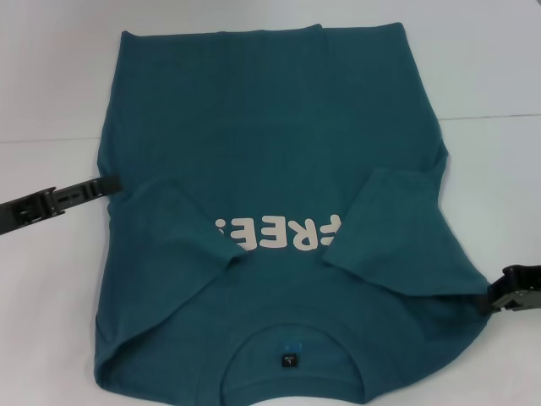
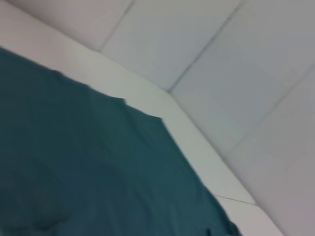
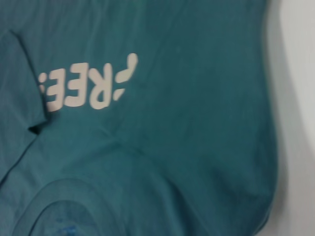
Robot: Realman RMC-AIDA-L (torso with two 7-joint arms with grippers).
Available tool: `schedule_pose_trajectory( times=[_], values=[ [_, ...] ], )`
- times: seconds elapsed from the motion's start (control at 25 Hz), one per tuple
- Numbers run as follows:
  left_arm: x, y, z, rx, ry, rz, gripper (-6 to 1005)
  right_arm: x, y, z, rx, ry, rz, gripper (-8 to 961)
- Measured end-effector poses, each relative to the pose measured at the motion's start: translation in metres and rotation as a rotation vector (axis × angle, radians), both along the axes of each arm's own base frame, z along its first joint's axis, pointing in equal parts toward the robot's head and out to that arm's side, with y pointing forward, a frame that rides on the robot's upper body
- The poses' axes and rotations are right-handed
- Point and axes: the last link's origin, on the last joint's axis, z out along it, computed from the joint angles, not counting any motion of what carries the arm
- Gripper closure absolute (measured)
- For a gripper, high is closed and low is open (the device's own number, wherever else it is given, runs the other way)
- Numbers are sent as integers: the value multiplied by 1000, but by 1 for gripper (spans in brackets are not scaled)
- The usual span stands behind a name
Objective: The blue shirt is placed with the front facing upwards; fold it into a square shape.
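The blue shirt point(image 1: 270, 144) lies flat on the white table point(image 1: 51, 321), its round collar and black tag point(image 1: 289, 361) nearest me and the hem far away. Both sleeves point(image 1: 173, 233) point(image 1: 393, 228) are folded inward over the chest and cover the ends of the cream letters point(image 1: 279, 234). My left gripper point(image 1: 108, 184) reaches the shirt's left edge at sleeve height. At the right edge, near the shoulder, sits my right gripper point(image 1: 497, 296). The right wrist view shows the letters point(image 3: 88, 88), the collar point(image 3: 54, 206) and the shirt's side point(image 3: 197, 147). The left wrist view shows the shirt's hem corner point(image 2: 98, 162).
Bare white table surrounds the shirt on the left, right and far side, with a seam line point(image 1: 490, 116) running across it at the back. In the left wrist view the table's edge point(image 2: 206, 162) runs past the hem, with pale wall panels point(image 2: 236, 59) beyond.
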Motion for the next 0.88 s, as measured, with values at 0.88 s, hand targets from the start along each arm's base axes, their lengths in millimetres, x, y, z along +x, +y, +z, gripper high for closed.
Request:
schedule_pose_trajectory(
  times=[0.88],
  values=[
    [-20, -21, 7, -362, 129, 425, 172, -13, 4, 8, -13, -9, 124, 905]
  ],
)
